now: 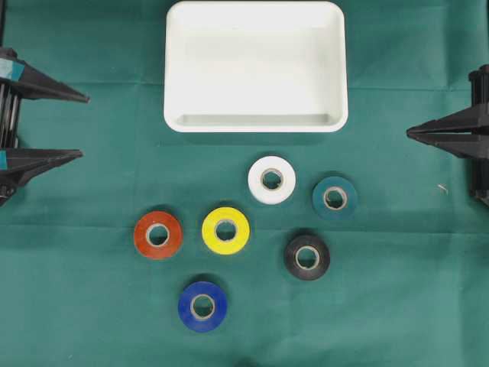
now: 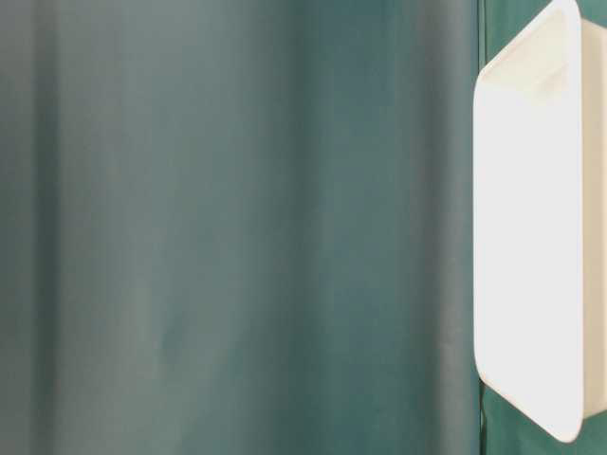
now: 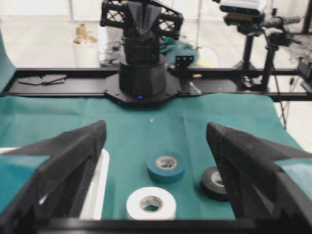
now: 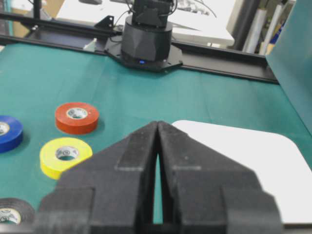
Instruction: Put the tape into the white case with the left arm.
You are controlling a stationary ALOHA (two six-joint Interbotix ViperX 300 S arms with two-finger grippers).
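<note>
Several tape rolls lie flat on the green cloth: white (image 1: 257,182), teal (image 1: 320,199), red (image 1: 141,235), yellow (image 1: 210,232), black (image 1: 293,258) and blue (image 1: 187,308). The white case (image 1: 256,124) sits behind them and holds nothing. My left gripper (image 1: 84,125) hovers at the left edge, open wide, well clear of every roll. Between its fingers the left wrist view shows the white roll (image 3: 141,212) and the teal roll (image 3: 158,174), with the case rim (image 3: 95,195) at the left finger. My right gripper (image 1: 410,132) hovers at the right edge, shut and empty (image 4: 158,124).
Green cloth covers the whole table. The right arm's base (image 3: 141,78) stands beyond the far cloth edge in the left wrist view. The table-level view shows only cloth and the case (image 2: 531,237) at its right side.
</note>
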